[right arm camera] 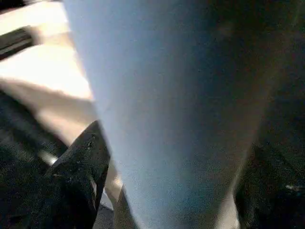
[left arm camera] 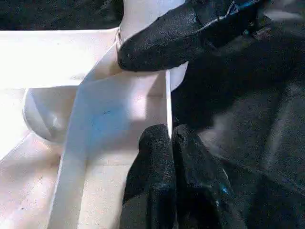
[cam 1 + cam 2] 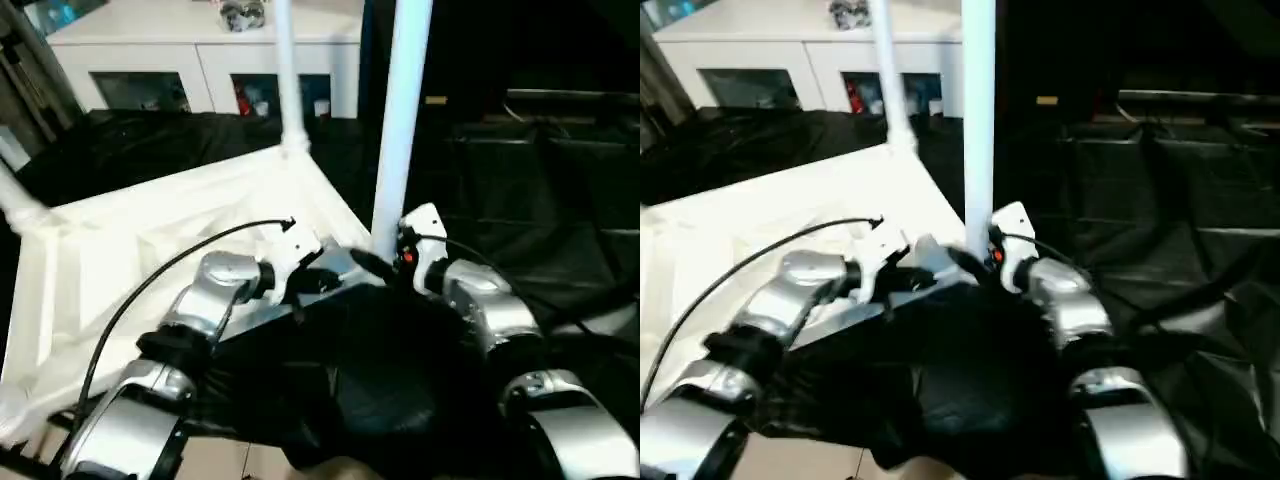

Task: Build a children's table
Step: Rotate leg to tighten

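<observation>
Three white tubular legs stand in the upturned tabletop, which lies ribbed side up on black cloth before a white cabinet with glass doors. One leg rises upright from the far corner socket, its long axis vertical. A second leg leans out of the left corner. The nearest leg stands upright at the right corner, glossy and smooth. Two grippers meet at that corner. Left gripper has its fingers closed on either side of the tabletop's thin edge rib. Right gripper has its black fingers spread on either side of the nearest leg's base; whether they press it cannot be told.
</observation>
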Tool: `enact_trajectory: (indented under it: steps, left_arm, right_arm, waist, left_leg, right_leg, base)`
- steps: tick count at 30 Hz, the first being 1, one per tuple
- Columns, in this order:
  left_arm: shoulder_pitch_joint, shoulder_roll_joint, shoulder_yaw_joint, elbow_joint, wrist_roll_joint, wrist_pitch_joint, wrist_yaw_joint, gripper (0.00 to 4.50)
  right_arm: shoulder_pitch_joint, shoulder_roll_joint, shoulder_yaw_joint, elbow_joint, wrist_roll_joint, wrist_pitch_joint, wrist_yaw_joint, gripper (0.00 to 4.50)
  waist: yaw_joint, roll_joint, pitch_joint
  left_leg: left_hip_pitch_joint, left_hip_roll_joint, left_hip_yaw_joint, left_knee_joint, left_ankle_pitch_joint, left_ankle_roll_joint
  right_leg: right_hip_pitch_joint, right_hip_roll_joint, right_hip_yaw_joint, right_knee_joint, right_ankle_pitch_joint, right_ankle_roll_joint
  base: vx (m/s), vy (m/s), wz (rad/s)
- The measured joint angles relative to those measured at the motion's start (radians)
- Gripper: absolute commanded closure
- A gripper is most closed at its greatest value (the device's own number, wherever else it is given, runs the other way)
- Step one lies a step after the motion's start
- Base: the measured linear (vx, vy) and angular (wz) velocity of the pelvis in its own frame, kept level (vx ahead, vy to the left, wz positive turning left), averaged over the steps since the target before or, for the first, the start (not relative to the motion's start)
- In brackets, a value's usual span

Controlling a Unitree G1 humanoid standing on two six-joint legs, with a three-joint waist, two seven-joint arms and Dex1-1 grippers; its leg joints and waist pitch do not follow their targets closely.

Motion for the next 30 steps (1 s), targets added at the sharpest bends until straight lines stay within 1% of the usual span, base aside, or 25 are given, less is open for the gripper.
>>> enact_trajectory:
  steps: [4, 6, 9, 11, 12, 13, 14, 16, 19, 26, 28, 29, 30]
  left_arm:
    - [0.013, 0.038, -0.017, -0.017, -0.017, -0.015, -0.099, 4.50]
    - [0.016, 0.050, -0.024, -0.018, -0.018, -0.026, -0.145, 4.50]
    - [0.016, 0.066, -0.036, -0.018, -0.020, -0.039, -0.191, 4.50]
    - [0.016, 0.076, -0.044, -0.020, -0.023, -0.042, -0.224, 4.50]
    - [0.017, 0.084, -0.049, -0.023, -0.029, -0.042, -0.246, 4.50]
    - [0.019, 0.091, -0.053, -0.028, -0.032, -0.042, -0.262, 4.50]
    - [0.020, 0.095, -0.054, -0.031, -0.033, -0.042, -0.273, 4.50]
    - [0.022, 0.101, -0.056, -0.035, -0.034, -0.041, -0.288, 4.50]
    - [0.024, 0.104, -0.056, -0.037, -0.035, -0.040, -0.301, 4.50]
    - [0.024, 0.105, -0.056, -0.039, -0.037, -0.038, -0.307, 4.50]
    - [0.024, 0.098, -0.051, -0.038, -0.037, -0.029, -0.285, 4.50]
    - [0.024, 0.089, -0.041, -0.033, -0.035, -0.023, -0.247, 4.50]
    - [0.024, 0.085, -0.038, -0.033, -0.034, -0.022, -0.228, 4.50]
  right_arm:
    - [0.042, -0.054, 0.043, -0.065, 0.023, 0.001, 0.181, 0.92]
    - [0.060, -0.083, 0.065, -0.100, 0.032, 0.014, 0.270, 0.92]
    - [0.078, -0.111, 0.090, -0.141, 0.034, 0.028, 0.349, 0.92]
    - [0.086, -0.128, 0.107, -0.166, 0.034, 0.042, 0.395, 1.17]
    - [0.089, -0.138, 0.119, -0.181, 0.034, 0.049, 0.421, 1.17]
    - [0.091, -0.144, 0.128, -0.190, 0.034, 0.054, 0.440, 1.35]
    - [0.091, -0.145, 0.133, -0.194, 0.034, 0.057, 0.451, 1.35]
    - [0.092, -0.144, 0.137, -0.200, 0.034, 0.065, 0.466, 1.62]
    - [0.099, -0.145, 0.140, -0.216, 0.035, 0.074, 0.467, 1.88]
    - [0.106, -0.145, 0.139, -0.234, 0.035, 0.094, 0.467, 2.00]
    - [0.111, -0.133, 0.119, -0.227, 0.040, 0.102, 0.441, 2.00]
    - [0.110, -0.112, 0.092, -0.210, 0.040, 0.103, 0.390, 2.00]
    - [0.109, -0.106, 0.083, -0.203, 0.041, 0.101, 0.364, 2.00]
  waist:
    - [0.013, 0.001, 0.001]
    - [0.020, 0.001, 0.001]
    - [0.023, 0.001, 0.001]
    - [0.023, 0.001, 0.001]
    - [0.023, 0.001, 0.001]
    - [0.023, 0.001, 0.001]
    - [0.023, 0.001, 0.001]
    - [0.023, 0.000, 0.001]
    - [0.023, 0.000, 0.001]
    - [0.023, 0.000, 0.001]
    - [0.024, 0.000, 0.001]
    - [0.022, 0.000, 0.001]
    - [0.020, 0.000, 0.001]
  left_leg:
    - [0.000, 0.000, 0.000, 0.001, 0.000, 0.000]
    - [0.000, 0.000, 0.000, 0.003, -0.001, -0.001]
    - [0.000, 0.000, 0.000, 0.003, -0.001, -0.001]
    - [0.000, 0.000, 0.000, 0.003, -0.001, -0.001]
    - [0.000, 0.000, 0.000, 0.003, -0.001, -0.001]
    - [0.000, 0.000, 0.000, 0.003, -0.001, -0.001]
    - [0.000, 0.000, 0.000, 0.003, -0.001, -0.001]
    - [0.000, 0.000, 0.000, 0.003, -0.001, -0.001]
    - [0.000, 0.000, 0.000, 0.003, -0.001, -0.001]
    - [0.000, 0.000, 0.000, 0.003, -0.001, -0.001]
    - [0.000, 0.000, 0.000, 0.003, -0.001, -0.001]
    - [0.000, 0.000, 0.000, 0.004, -0.001, -0.001]
    - [0.001, 0.000, 0.000, 0.004, 0.000, -0.001]
  right_leg:
    - [0.000, -0.001, 0.001, 0.000, 0.000, 0.000]
    - [0.001, -0.001, 0.002, 0.001, 0.000, -0.001]
    - [0.002, -0.001, 0.002, 0.001, 0.000, -0.001]
    - [0.002, -0.001, 0.002, 0.001, 0.000, -0.001]
    - [0.002, -0.001, 0.002, 0.001, 0.000, -0.001]
    - [0.002, -0.001, 0.002, 0.001, 0.000, -0.001]
    - [0.001, -0.001, 0.002, 0.001, 0.000, -0.001]
    - [0.001, -0.001, 0.002, 0.001, 0.000, -0.001]
    - [0.001, -0.001, 0.002, 0.001, 0.000, -0.001]
    - [0.001, -0.001, 0.002, 0.001, 0.000, -0.001]
    - [0.001, -0.001, 0.002, 0.001, 0.000, -0.001]
    - [0.002, -0.001, 0.002, 0.002, 0.000, -0.001]
    - [0.002, -0.001, 0.002, 0.002, 0.000, -0.001]
  base:
    - [0.000, 0.000, 0.00]
    - [0.000, 0.000, 0.00]
    - [0.000, 0.000, 0.00]
    - [0.000, 0.000, 0.00]
    - [0.000, 0.000, 0.00]
    - [0.000, 0.000, 0.00]
    - [0.000, 0.000, 0.00]
    - [0.000, 0.000, 0.00]
    - [0.000, 0.000, 0.00]
    - [0.000, 0.000, 0.00]
    - [0.000, 0.000, 0.00]
    - [0.000, 0.000, 0.00]
    - [0.000, 0.000, 0.00]
